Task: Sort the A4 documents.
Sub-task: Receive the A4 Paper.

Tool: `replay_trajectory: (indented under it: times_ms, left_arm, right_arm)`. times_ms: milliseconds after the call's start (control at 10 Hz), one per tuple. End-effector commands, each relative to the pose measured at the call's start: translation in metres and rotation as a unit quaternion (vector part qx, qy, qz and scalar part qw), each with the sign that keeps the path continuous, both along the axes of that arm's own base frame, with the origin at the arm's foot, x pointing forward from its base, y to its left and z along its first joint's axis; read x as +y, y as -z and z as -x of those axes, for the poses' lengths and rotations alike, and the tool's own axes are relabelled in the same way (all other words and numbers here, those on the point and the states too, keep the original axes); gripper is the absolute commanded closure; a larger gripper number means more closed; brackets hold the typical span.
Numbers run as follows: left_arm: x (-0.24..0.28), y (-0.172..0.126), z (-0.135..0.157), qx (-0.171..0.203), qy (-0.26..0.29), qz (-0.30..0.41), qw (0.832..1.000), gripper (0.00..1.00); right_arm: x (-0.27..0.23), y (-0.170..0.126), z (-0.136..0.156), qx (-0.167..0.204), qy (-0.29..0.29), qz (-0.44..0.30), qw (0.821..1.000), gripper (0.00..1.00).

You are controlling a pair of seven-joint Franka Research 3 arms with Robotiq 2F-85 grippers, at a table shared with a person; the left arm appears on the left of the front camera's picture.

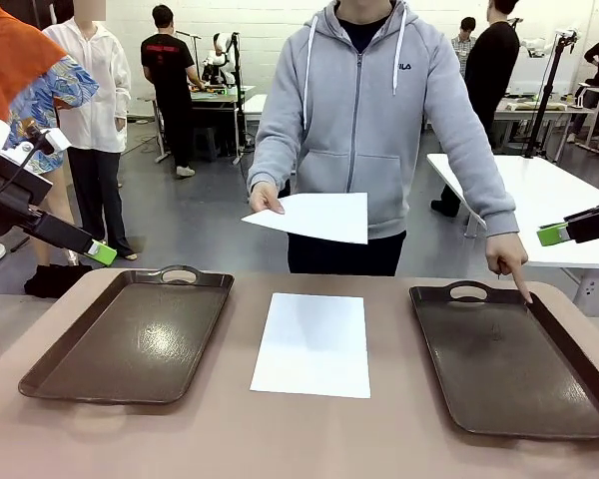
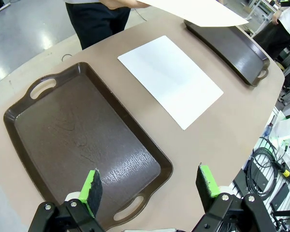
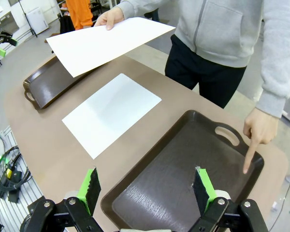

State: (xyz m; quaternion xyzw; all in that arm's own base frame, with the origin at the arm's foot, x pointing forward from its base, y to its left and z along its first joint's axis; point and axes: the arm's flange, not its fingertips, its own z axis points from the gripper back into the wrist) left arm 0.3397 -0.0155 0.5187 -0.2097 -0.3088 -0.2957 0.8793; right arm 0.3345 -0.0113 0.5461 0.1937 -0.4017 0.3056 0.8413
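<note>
White, blank A4 paper sheet (image 1: 312, 344) lies flat on the tan surface (image 1: 280, 439) between a dark brown rectangular left tray (image 1: 130, 334) and a matching right tray (image 1: 514, 359). A person's hand (image 1: 265, 198) holds a second white sheet (image 1: 314, 217) above the far edge; the other hand (image 1: 507, 257) points at the right tray. Left pincer (image 2: 152, 181) and right pincer (image 3: 147, 186) hover, jaws apart, empty.

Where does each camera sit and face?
Front: between the arms, facing across the table at the person; left hand, right hand at the edges.
Left wrist: above the left tray, looking down; its open hand below.
Right wrist: above the right tray, looking down; its open hand below.
Shared: both wrist views see the flat sheet and the held sheet.
</note>
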Motion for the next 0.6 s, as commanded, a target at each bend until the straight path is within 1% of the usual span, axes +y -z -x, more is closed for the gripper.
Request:
replay_trajectory:
  times_ms: [0,500]
  left_arm:
    - [0.0013,0.0001,0.0,-0.001,0.005,0.002,1.0,0.0]
    - [0.0013,0.0001,0.0,-0.001,0.005,0.002,1.0,0.0]
  right_arm:
    - [-0.0007,0.0003,-0.0001,0.0,-0.003,-0.004,1.0,0.0]
    - [-0.0007,0.0003,-0.0001,0.0,-0.003,-0.004,1.0,0.0]
